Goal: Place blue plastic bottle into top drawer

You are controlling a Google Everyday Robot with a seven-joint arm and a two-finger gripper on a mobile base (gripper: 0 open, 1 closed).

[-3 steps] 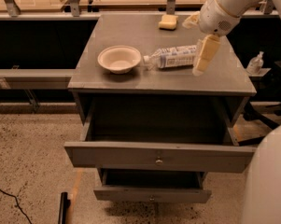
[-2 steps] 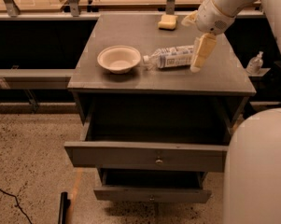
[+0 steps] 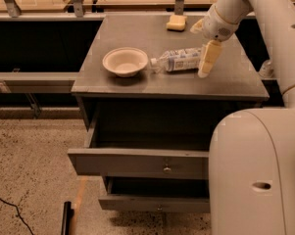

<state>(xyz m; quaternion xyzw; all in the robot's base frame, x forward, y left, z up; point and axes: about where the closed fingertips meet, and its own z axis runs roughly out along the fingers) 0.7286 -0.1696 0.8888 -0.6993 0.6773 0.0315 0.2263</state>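
Grey cabinet top (image 3: 137,33), as I see it from here, carries three loose things: one white bowl (image 3: 125,61), one bottle (image 3: 179,60) lying on its side just right of the bowl with its cap close to the bowl's rim, and one yellow sponge (image 3: 176,22) behind the bowl to the right. My one gripper (image 3: 207,60) hangs at the bottle's end farthest from the bowl, and it is released. Below the bowl two drawers stand pulled out, the top drawer (image 3: 137,163) over the lower drawer (image 3: 154,203).
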